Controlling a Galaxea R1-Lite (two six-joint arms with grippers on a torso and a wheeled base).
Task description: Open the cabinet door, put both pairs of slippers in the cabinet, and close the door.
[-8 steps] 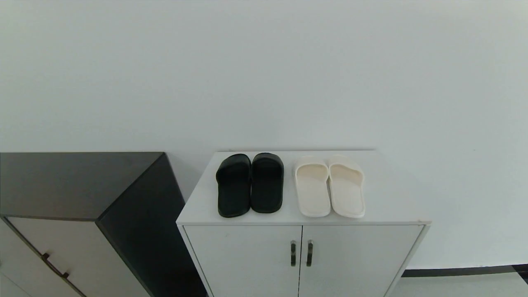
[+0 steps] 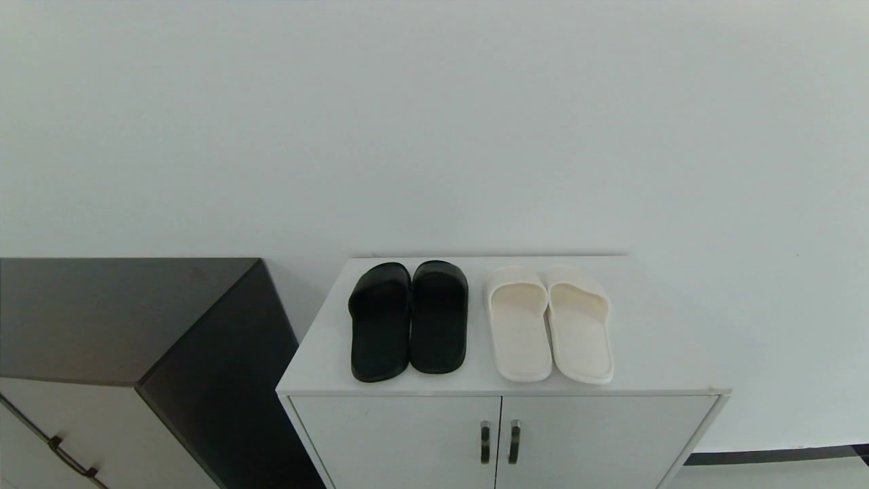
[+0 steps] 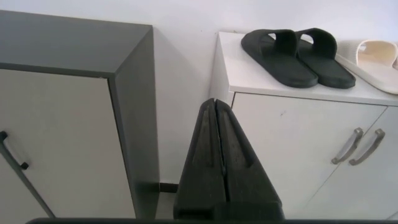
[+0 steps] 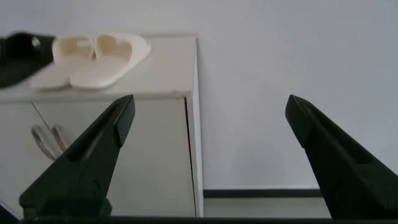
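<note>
A white two-door cabinet [image 2: 407, 441] stands against the wall with both doors closed and two metal handles [image 2: 499, 441] at the middle seam. On its top lie a black pair of slippers [image 2: 409, 319] on the left and a cream pair [image 2: 550, 322] on the right, toes toward the wall. My left gripper [image 3: 216, 112] is shut with nothing in it, in front of the cabinet's left side and about level with its top [image 3: 231, 74]. My right gripper [image 4: 211, 115] is open and empty, in front of the cabinet's right front corner [image 4: 186, 96].
A taller dark cabinet [image 2: 136, 319] with a pale front and a dark handle [image 2: 68, 458] stands close to the left of the white one. A plain white wall is behind. A dark skirting strip [image 2: 774, 454] runs along the floor at right.
The whole head view has shifted: the cabinets and slippers sit lower and look slightly larger, so the camera has moved. The slippers have not moved on the cabinet top.
</note>
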